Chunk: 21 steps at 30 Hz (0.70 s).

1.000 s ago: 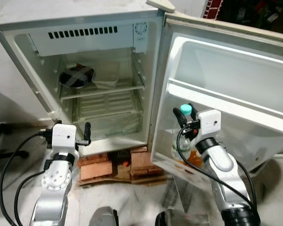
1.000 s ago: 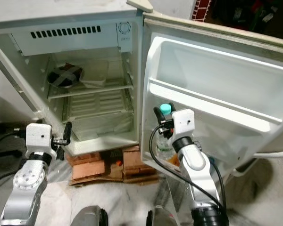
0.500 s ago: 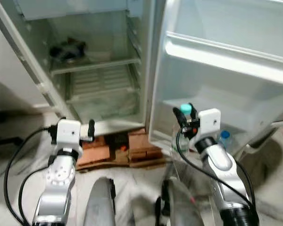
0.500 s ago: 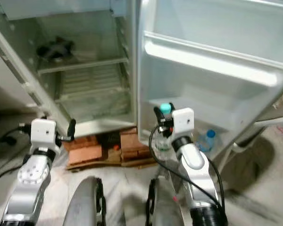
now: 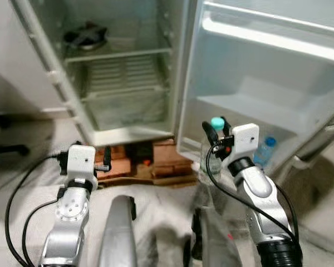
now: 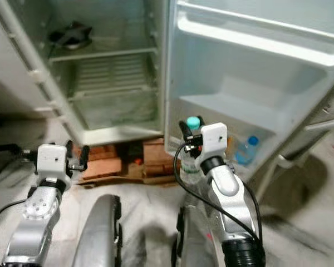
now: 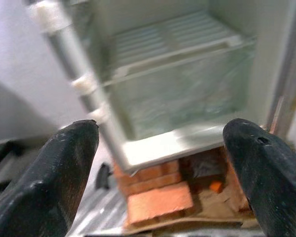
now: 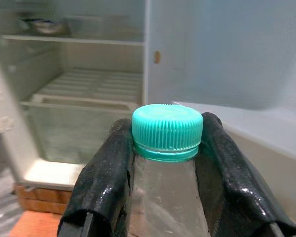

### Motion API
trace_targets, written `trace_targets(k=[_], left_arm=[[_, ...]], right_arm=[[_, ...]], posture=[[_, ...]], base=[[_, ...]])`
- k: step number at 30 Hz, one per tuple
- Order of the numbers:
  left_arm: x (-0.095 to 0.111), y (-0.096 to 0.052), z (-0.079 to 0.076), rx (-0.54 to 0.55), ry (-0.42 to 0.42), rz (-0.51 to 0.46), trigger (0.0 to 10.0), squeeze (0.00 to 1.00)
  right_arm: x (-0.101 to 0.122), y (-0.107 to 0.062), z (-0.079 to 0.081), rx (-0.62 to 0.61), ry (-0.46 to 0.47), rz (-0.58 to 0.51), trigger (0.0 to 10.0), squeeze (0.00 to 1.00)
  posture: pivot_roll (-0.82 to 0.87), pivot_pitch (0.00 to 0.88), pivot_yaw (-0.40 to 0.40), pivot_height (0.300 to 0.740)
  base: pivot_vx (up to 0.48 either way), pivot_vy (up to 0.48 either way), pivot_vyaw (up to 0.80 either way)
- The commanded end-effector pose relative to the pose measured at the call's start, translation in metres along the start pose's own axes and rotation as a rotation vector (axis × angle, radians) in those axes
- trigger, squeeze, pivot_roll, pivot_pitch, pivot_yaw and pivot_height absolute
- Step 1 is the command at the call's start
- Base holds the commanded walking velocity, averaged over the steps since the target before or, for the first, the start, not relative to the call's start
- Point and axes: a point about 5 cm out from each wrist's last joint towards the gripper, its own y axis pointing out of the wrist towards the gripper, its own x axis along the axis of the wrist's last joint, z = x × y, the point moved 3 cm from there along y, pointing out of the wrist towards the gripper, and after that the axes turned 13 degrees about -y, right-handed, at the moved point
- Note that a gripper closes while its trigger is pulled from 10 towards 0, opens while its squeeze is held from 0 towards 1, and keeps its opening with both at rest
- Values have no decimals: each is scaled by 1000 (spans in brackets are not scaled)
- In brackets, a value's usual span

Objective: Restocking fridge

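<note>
The small fridge (image 5: 125,133) stands open before me, its door (image 5: 256,72) swung out to the right. My right gripper (image 5: 216,129) is shut on the neck of a clear plastic bottle (image 8: 165,197) with a teal cap (image 8: 166,126), held upright just in front of the door's lower shelf (image 5: 239,108). A second bottle with a blue cap (image 5: 264,151) stands in the door's bottom rack. My left gripper (image 7: 163,163) is open and holds nothing, low in front of the fridge's bottom edge.
A dark bowl (image 5: 84,38) sits on the upper shelf. Below it is a clear crisper drawer (image 5: 125,105). The fridge rests on bricks (image 5: 158,161) and cardboard. Black cables hang from my left arm. My own legs (image 5: 119,233) show below.
The whole picture has shifted as the camera moved and tilted down. The bottle stays in the right gripper. The blue-capped bottle in the door rack has come into view.
</note>
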Motion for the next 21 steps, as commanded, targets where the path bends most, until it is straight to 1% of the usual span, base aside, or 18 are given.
trace_targets(k=[1, 4, 9, 20, 21], left_arm=[[3, 1, 1, 13, 8, -10, 10000, 0], [3, 1, 1, 13, 8, -11, 10000, 0], [3, 0, 0, 16, 6, -10, 10000, 0], [4, 1, 0, 14, 20, -19, 10000, 0], [5, 1, 0, 13, 21, -20, 10000, 0]], right_arm=[[8, 4, -4, -8, -8, -34, 10000, 0], [9, 4, -4, -7, 1, -36, 10000, 0], [12, 6, 1, 14, -4, -52, 10000, 0], [13, 5, 2, 25, 7, -55, 10000, 0], [13, 6, 3, 27, 8, -57, 10000, 0]], posture=[[30, 168, -20, 626], [30, 168, -21, 618], [25, 172, -25, 588], [24, 175, -23, 588], [25, 175, -22, 588]], base=[[0, 0, 0], [0, 0, 0], [0, 0, 0], [0, 0, 0], [270, 0, 0]])
